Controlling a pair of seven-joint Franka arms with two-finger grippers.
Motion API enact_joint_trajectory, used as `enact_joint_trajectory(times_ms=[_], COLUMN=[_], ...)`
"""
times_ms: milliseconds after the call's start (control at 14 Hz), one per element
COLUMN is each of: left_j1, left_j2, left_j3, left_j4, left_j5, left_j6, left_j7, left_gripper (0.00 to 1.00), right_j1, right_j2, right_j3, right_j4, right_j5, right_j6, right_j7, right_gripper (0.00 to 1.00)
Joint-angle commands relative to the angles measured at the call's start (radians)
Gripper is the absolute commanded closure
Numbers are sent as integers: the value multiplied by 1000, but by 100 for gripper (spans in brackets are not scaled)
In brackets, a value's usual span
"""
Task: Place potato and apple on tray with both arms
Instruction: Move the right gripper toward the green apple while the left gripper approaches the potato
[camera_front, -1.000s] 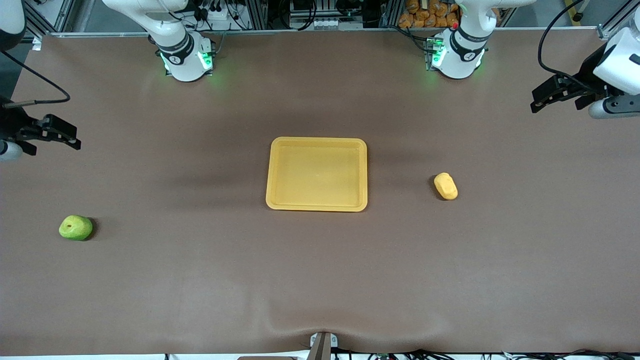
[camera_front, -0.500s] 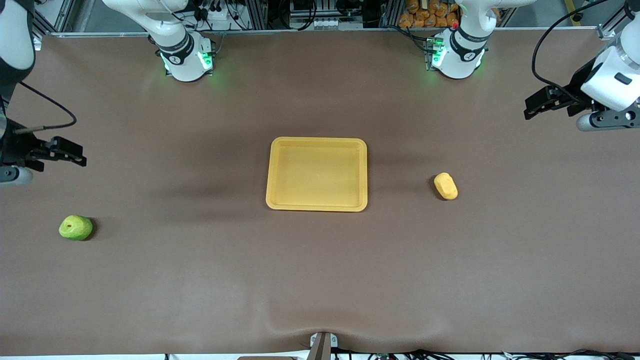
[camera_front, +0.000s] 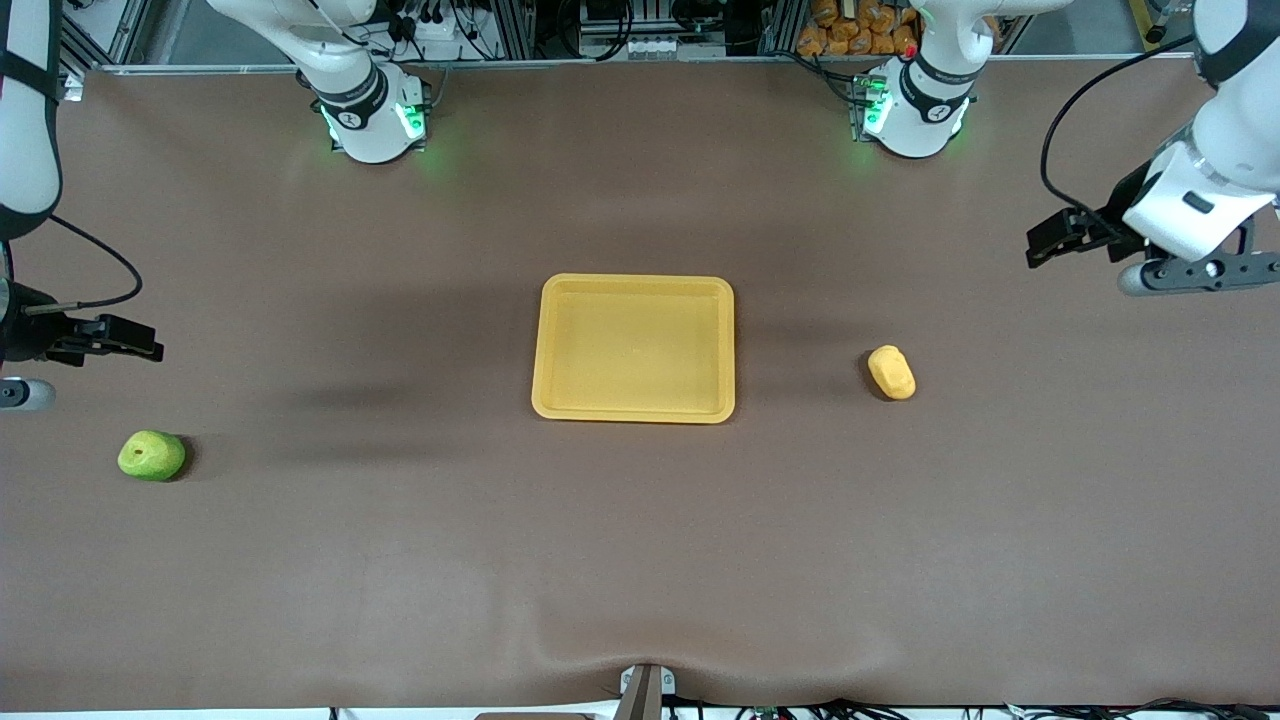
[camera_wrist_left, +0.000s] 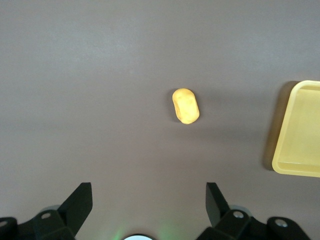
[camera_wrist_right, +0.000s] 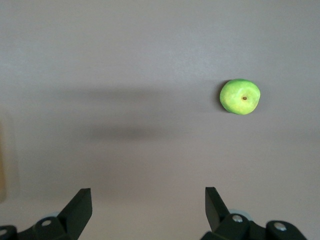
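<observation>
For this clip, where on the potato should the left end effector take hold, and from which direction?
Probably from straight above, closing across the narrow middle of the potato. It lies flat on the table as an oblong lump, apart from the tray, so its long sides are free. The left end effector is open over the table, with the potato in its wrist view; it should turn so its fingers straddle the short width.

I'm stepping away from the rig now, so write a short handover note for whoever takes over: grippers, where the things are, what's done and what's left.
Left gripper: open, holding nothing, in the air over bare table at the left arm's end.
Right gripper: open, holding nothing, in the air over bare table at the right arm's end.
Potato: on the table beside the tray, toward the left arm's end.
Apple: on the table toward the right arm's end, nearer the front camera than the tray.
Tray: mid-table, nothing in it.
Done: nothing placed yet.
Left: grasp both and set them in the tray.
</observation>
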Motion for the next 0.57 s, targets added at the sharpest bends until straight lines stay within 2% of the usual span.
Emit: enact_joint_trajectory(times_ms=[0, 500], left_j1=[3, -6], left_j2=[-15, 24], left_j3=[-7, -10], left_j4=[-87, -259], left_j5=[-5, -5], left_j6=[95, 354], left_j7=[-10, -30], left_gripper=[0, 0], right_j1=[-24, -55], right_j2=[29, 121], right_j3=[12, 12], right_j4=[28, 28], right_j5=[-11, 0], right_j6=[9, 60], right_j7=[1, 14], right_gripper=[0, 0])
